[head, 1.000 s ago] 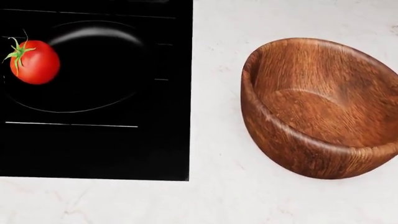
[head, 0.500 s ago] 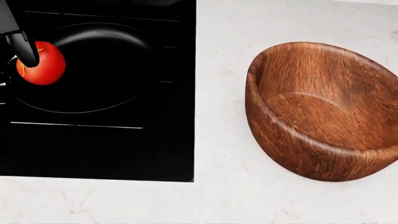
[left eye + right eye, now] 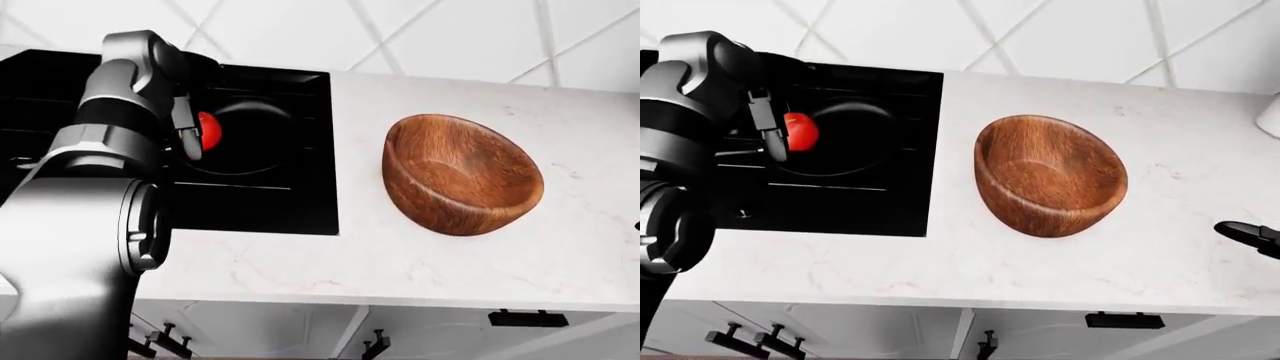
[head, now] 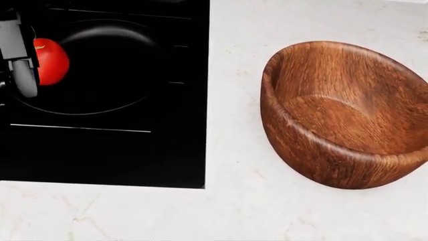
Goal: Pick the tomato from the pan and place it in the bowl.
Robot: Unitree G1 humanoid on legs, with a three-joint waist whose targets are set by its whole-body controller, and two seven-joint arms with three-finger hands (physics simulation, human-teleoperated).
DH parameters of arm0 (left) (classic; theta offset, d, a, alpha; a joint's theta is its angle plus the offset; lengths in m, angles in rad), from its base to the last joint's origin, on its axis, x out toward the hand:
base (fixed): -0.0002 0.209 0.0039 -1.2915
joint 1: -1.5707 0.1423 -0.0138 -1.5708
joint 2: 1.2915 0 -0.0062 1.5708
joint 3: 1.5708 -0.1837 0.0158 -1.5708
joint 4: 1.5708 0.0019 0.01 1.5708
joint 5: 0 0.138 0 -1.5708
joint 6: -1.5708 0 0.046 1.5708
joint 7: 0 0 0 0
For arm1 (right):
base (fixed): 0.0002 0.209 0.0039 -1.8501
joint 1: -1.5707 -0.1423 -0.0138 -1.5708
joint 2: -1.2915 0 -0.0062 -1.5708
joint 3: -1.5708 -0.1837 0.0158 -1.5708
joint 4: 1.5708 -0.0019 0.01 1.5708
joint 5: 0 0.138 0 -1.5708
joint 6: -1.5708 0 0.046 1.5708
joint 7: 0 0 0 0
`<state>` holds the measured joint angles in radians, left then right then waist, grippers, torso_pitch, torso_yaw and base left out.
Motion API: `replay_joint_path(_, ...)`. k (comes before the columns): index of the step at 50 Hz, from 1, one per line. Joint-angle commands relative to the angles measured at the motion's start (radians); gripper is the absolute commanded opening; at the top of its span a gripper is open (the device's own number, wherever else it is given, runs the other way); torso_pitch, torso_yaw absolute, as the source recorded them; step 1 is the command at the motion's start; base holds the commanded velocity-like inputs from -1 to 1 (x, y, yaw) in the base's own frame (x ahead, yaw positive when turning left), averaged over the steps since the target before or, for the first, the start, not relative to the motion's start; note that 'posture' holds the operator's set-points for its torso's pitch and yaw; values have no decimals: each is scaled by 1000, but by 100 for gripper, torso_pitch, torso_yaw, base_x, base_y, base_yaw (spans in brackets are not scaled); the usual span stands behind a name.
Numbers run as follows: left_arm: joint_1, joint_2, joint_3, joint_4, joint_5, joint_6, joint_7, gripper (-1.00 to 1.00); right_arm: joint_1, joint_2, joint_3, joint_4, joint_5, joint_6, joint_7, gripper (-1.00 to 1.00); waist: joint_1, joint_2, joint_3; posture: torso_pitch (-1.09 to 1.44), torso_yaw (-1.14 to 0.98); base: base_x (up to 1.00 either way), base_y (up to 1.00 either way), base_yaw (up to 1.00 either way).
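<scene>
A red tomato (image 4: 52, 61) lies at the left side of a black pan (image 4: 110, 75) on the stove. A wooden bowl (image 4: 347, 115) stands tilted on the white counter to the right of the stove. My left hand (image 3: 190, 142) reaches over the stove to the tomato's left side. One grey finger (image 4: 23, 75) stands against the tomato and the fingers look open around it. The arm hides the tomato's left part in the left-eye view. Only a dark tip of my right hand (image 3: 1248, 236) shows at the right edge of the right-eye view, low over the counter.
The black cooktop (image 4: 100, 160) fills the left of the head view. The white marble counter (image 4: 234, 211) runs to the right. A tiled wall (image 3: 1040, 37) stands behind. Cabinet handles (image 3: 1125, 321) show below the counter edge. A white object (image 3: 1270, 116) sits at the far right.
My left hand has come in from the left and reached the tomato. Its finger has slid from across the tomato to its left side. The view has shifted slightly.
</scene>
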<state>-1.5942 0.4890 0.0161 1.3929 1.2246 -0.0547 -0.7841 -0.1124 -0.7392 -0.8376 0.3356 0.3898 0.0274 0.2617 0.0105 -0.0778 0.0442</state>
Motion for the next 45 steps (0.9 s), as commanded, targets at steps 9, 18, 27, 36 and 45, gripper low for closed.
replay_joint_path(9,-27,5,6,-35,29,30,20,100,-8,-29,-21,-32,4,-35,2,100,-1,-5,-28,0,0,0,0,0)
replay_joint_path(18,-6,0,9,-28,69,49,-11,100,-5,-30,-24,-18,4,-44,7,100,-1,-3,-31,0,0,0,0,0)
replay_joint_path(27,17,-1,0,-24,104,47,-56,100,1,-23,-18,-14,-1,-55,9,100,-1,-4,-32,0,0,0,0,0)
replay_joint_path(36,14,-6,12,-21,137,50,-73,100,5,-19,-19,4,-3,-72,16,100,-3,-1,-32,0,0,0,0,0)
replay_joint_path(45,27,-6,16,-27,144,41,-96,100,7,-17,-15,5,-3,-78,12,100,-4,2,-32,0,0,0,0,0)
